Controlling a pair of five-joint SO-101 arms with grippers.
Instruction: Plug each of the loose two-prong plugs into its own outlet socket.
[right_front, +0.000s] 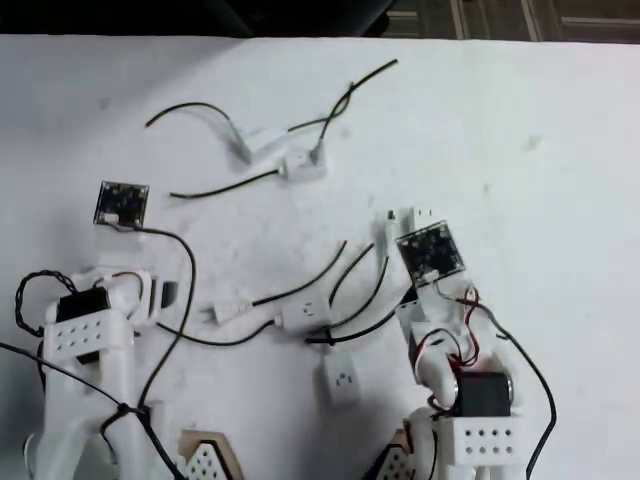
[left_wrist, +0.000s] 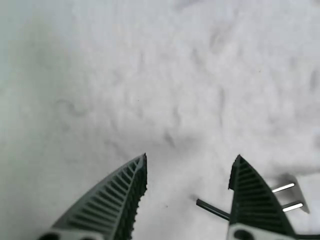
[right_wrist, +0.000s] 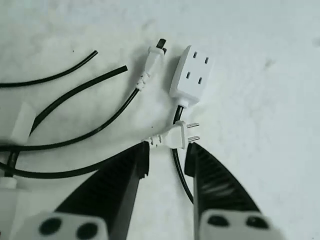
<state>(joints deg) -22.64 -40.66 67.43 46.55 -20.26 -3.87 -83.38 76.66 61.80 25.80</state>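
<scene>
At the high view's lower right, the right arm is stretched forward over the white desk (right_front: 560, 150). The right gripper (right_wrist: 167, 150) holds its black ribbed fingers (right_wrist: 215, 180) spread, and a small white two-prong plug (right_wrist: 175, 136) lies just past their tips, near a white outlet block (right_wrist: 191, 74). At lower left, the left gripper (left_wrist: 190, 159) hangs low, also spread, beside a second plug's metal prongs (left_wrist: 286, 196).

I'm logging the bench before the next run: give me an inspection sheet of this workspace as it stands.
Surface: white table.
Job's things: white two-prong plug just ahead of right gripper; white four-slot outlet block beyond it; second white two-prong plug beside left gripper.
Clutter: other white blocks and cords toward the far edge; a lone white outlet block near the lower middle.
Grippers: both open, holding nothing.
Cables: loose black cords strewn mid-table.
Surroundings: dark floor past the far edge.
</scene>
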